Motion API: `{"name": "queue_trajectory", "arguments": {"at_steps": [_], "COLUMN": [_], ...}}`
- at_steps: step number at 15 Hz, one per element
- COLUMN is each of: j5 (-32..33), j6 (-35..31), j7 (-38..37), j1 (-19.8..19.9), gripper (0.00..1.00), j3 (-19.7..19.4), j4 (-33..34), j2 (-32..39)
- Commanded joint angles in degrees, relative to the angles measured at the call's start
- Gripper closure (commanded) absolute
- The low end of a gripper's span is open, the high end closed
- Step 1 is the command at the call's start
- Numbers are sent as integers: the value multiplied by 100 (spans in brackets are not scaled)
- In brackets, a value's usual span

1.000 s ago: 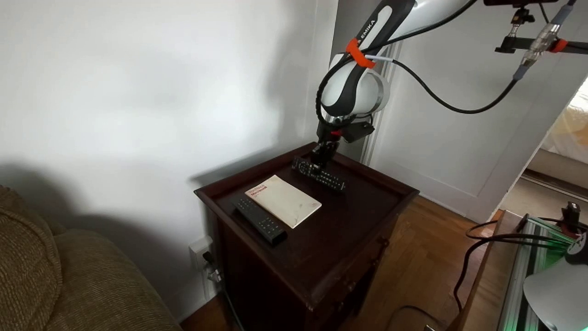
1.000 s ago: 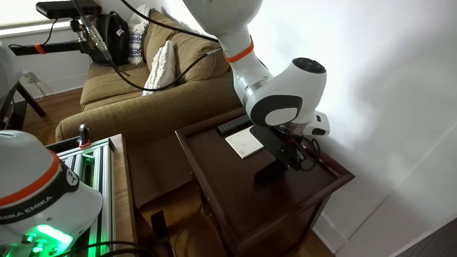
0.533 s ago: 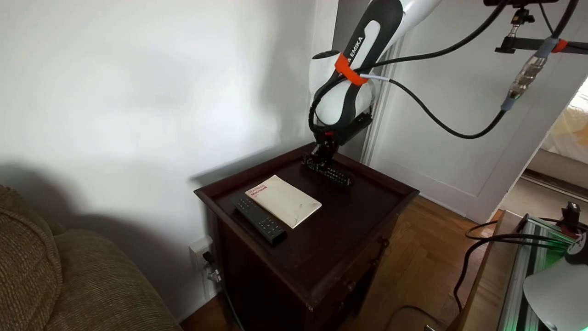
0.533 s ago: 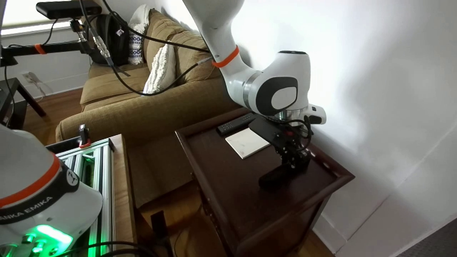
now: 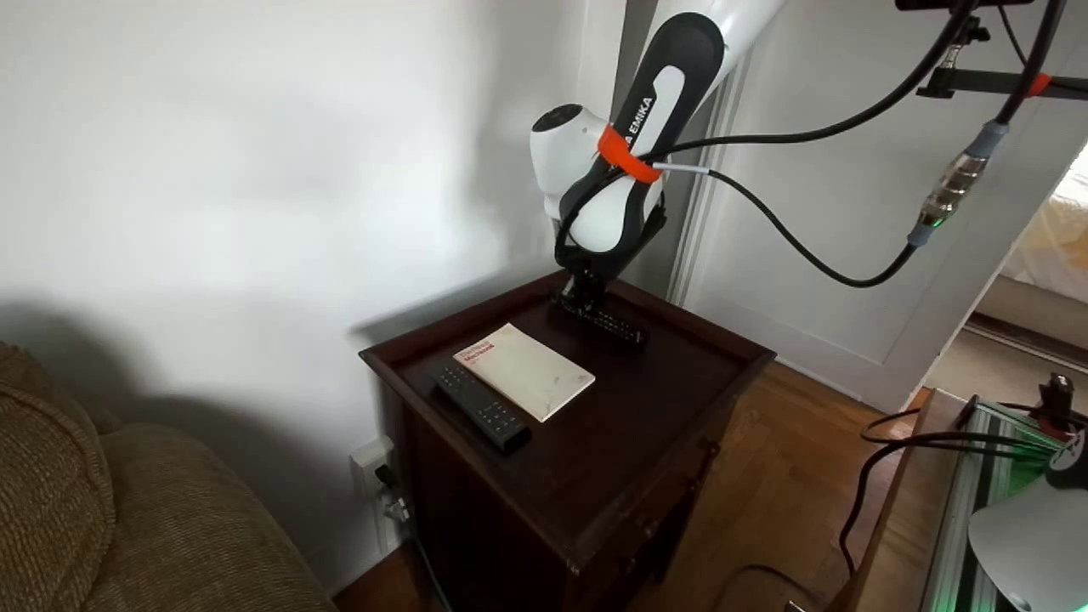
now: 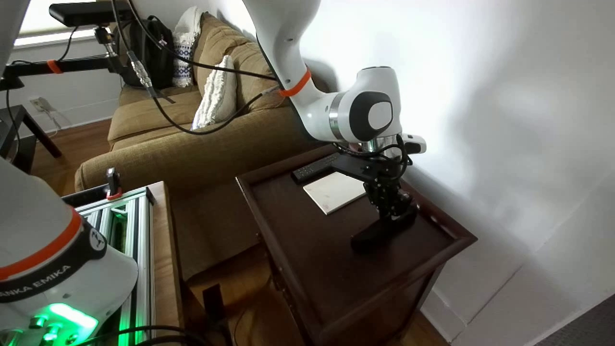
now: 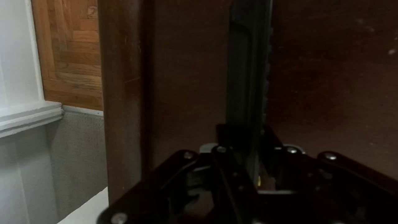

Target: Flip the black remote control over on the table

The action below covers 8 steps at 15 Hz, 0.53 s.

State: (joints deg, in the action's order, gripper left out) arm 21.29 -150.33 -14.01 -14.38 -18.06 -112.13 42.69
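The black remote control [image 5: 616,325] is up on its long edge at the back of the dark reddish-brown table [image 5: 633,412], its button face towards the camera in that exterior view. My gripper [image 5: 581,303] is shut on it, nearer one end. In an exterior view the remote [image 6: 371,237] reaches out from under the gripper [image 6: 395,219], low over the tabletop; whether it touches the wood I cannot tell. The wrist view has the remote [image 7: 247,77] running straight out from between the gripper's fingertips [image 7: 235,133], its ridged key side to the right. Dark fingers hide the gripped part.
A pale booklet [image 5: 524,371] lies mid-table, with another black remote [image 5: 482,406] flat alongside it near the table's edge. A raised rim [image 6: 451,230] borders the tabletop. The white wall [image 5: 476,212] rises close behind; a brown sofa [image 6: 216,149] stands beside the table.
The arm has changed its pose, and the hand has turned almost in place. The gripped remote has moved only slightly, its button face showing less.
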Motion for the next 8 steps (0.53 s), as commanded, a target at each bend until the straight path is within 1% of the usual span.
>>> {"name": "queue_trajectory", "arguments": {"at_steps": [1,5,6,7,8], "j5": [131,39,51,61,75], "j6": [37,-63,-89,-100,-134], "j7": [-319,-271,-293,-300,-313], "j1": [-79,-18,-39,-49,-65], "gripper": [45,17,8,2,0], "j3": [22,166,154,141,125], "j4": [280,300,292,288,256], "j2": [346,452,451,436,380]}}
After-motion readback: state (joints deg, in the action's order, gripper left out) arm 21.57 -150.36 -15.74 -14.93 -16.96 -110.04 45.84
